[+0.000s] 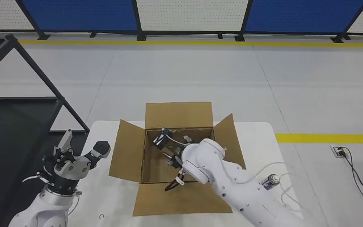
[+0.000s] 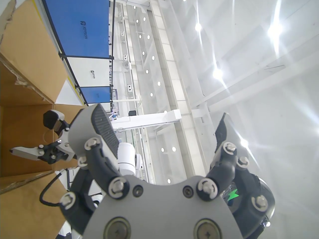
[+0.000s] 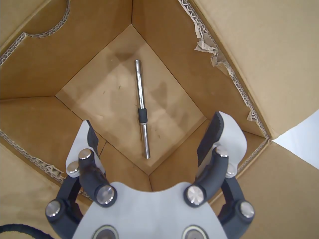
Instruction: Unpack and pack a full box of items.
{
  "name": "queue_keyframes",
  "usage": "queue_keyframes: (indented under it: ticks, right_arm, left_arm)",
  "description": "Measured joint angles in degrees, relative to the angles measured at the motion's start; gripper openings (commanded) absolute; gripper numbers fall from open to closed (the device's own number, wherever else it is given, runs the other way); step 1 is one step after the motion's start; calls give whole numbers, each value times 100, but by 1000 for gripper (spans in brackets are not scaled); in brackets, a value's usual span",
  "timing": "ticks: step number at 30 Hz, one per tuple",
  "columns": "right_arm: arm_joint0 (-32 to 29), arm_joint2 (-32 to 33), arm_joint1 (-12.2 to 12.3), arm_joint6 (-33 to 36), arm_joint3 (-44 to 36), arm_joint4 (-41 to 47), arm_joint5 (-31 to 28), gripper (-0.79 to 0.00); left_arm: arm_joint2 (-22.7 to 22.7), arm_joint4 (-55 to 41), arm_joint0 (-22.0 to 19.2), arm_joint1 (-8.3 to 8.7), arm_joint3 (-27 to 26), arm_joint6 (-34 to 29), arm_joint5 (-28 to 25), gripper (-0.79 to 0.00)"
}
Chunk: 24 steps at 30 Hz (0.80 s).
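Cardboard makes up the box (image 1: 178,115), which stands open in the middle of the white table (image 1: 261,142) with all four flaps folded outward. The right arm comes in from the table's near right corner and bends over the box's near rim. Its wrist points down, so the right gripper (image 1: 170,162) hangs inside the opening, above the floor. The left arm stands at the table's near left corner, beside the box's left flap, with its wrist turned upward. The left gripper (image 1: 84,144) points away from the table, toward the ceiling lights.

From above, the right arm's wrist and forearm cover much of the box's inside, and both arms are cut off at the near edge. A small can (image 1: 272,181) stands near the table's right edge, too small to make out further.

The right gripper (image 3: 152,121) is spread wide and holds nothing. Well below it a metal rod (image 3: 140,93) with a black collar lies flat on the box floor, one end near a floor corner, touching no wall. The left gripper (image 2: 162,111) is likewise spread wide, its ribbed pads (image 2: 103,125) bare.
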Motion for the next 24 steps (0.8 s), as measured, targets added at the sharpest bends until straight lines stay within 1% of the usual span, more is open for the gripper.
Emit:
queue_keyframes:
  ticks: [3,5,8,13,15,16,17,24]
  right_arm:
    - [-36,9,-6,-58,53,23,-9,0]
    - [-28,44,-55,-131,317,183,58,0]
    - [159,-69,-202,-172,924,417,19,0]
    - [526,-328,-511,-361,2098,825,-260,0]
    - [629,-445,-628,-400,2426,875,-298,-135]
    - [690,-508,-701,-432,2623,907,-322,-314]
    - [731,-548,-752,-455,2763,929,-338,-394]
    - [911,-783,-1115,-556,3636,1079,-403,-413]
  left_arm:
    - [4,-3,0,-4,-22,53,-24,0]
    - [25,-64,-21,-19,-62,263,-87,0]
    - [48,-210,-61,-38,-92,477,-152,0]
    - [0,-418,-7,-48,-120,479,-166,0]
    - [0,-416,-7,-48,-120,478,-164,0]
    - [1,-414,-8,-48,-120,478,-164,0]
    - [1,-413,-8,-48,-120,478,-164,0]
    - [1,-413,-8,-48,-119,479,-164,0]
